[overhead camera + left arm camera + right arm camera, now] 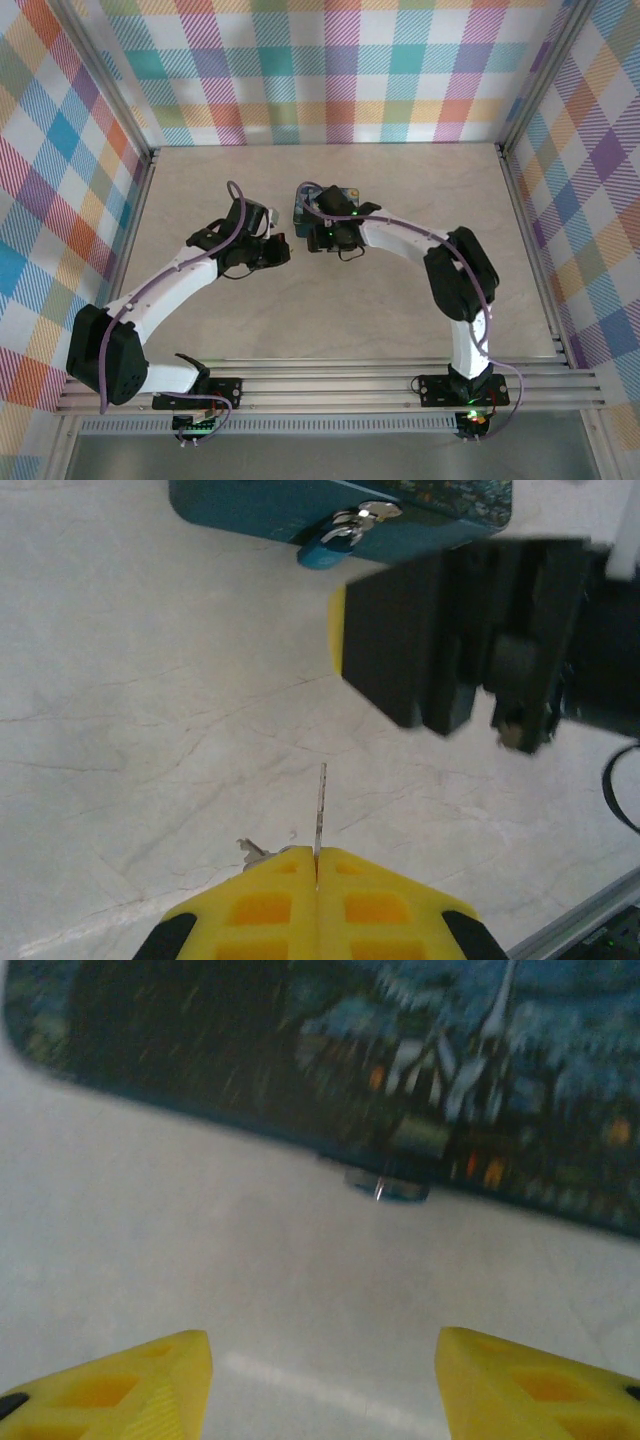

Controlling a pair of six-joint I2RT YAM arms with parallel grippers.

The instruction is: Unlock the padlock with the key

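A small blue padlock [325, 548] hangs on the hasp at the front of a teal tin box [260, 505]. My left gripper [317, 852] is shut on the key [320, 810]. The key's thin blade sticks out ahead of the yellow fingertips and points toward the box, well short of the padlock. In the right wrist view the padlock [388, 1185] shows just under the edge of the picture-printed box [300, 1050]. My right gripper [325, 1350] stands open in front of it with nothing between its fingers. From above, the left gripper [283, 250] and right gripper [308, 232] sit close together by the box [322, 203].
The right arm's black wrist body [470, 640] hangs close to the right of the key's line to the padlock. A second key on the ring [255, 852] peeks out left of my left fingers. Checkered walls and aluminium rails [330, 385] bound the pale tabletop [400, 180].
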